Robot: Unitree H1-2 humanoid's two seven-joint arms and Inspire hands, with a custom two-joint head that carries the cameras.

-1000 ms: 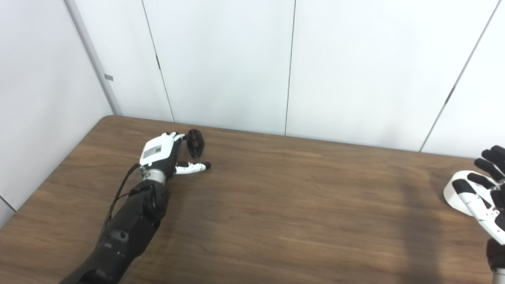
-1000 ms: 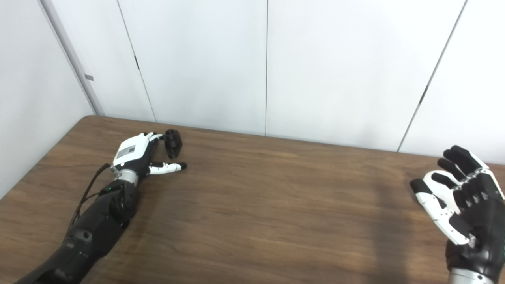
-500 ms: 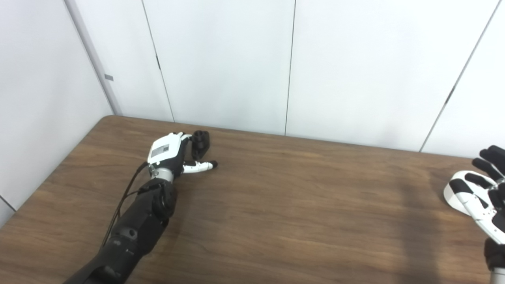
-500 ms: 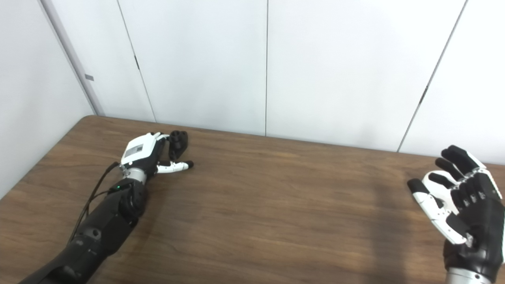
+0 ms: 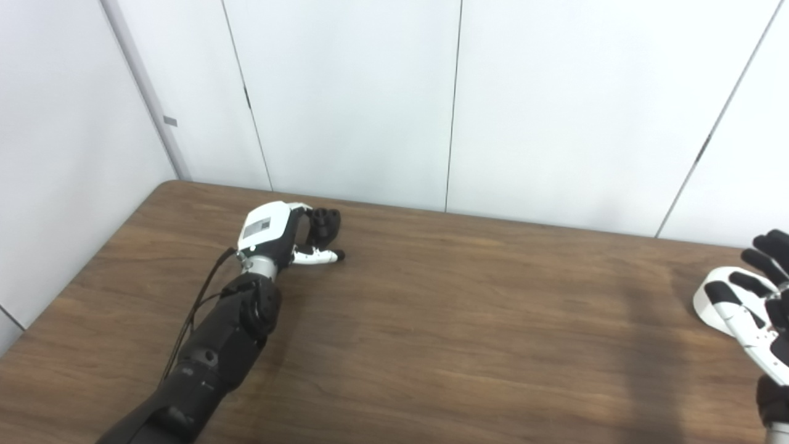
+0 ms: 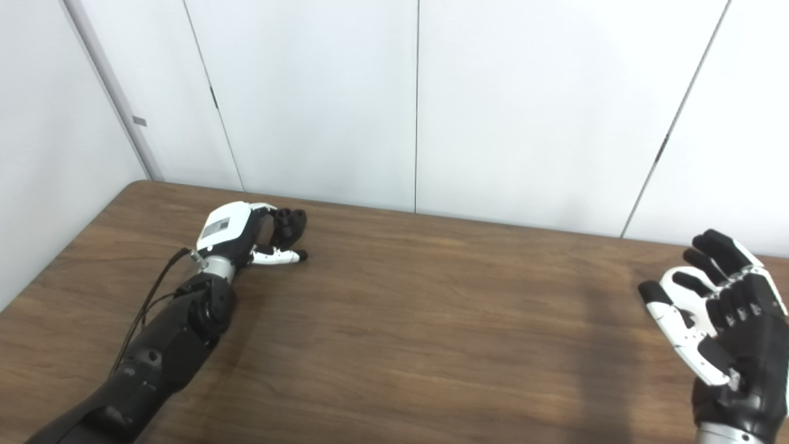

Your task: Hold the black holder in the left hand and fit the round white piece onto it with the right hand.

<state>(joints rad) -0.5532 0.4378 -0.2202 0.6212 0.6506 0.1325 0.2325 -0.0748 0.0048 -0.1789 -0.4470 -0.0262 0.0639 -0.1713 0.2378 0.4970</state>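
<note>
The black holder (image 5: 325, 223) is at the far left of the brown table (image 5: 431, 320), close to the wall. My left hand (image 5: 274, 229) reaches it from the left. Its dark fingers curl around the holder and leave most of it in view, while the thumb (image 5: 320, 256) sticks out flat just below. The round white piece (image 5: 703, 309) lies at the table's right edge, partly covered by my right hand (image 6: 718, 324). That hand hovers over it, open, with fingers spread and nothing held. In the right eye view the piece is partly hidden behind this hand.
White wall panels (image 5: 456, 105) stand directly behind the table's far edge. A dark cable (image 5: 197, 302) runs along my left forearm. The table's left edge (image 5: 80, 271) slants away near the left arm.
My left hand has slid to the right and curled its fingers around the black holder, which has shifted right with it. The right hand has barely moved.
</note>
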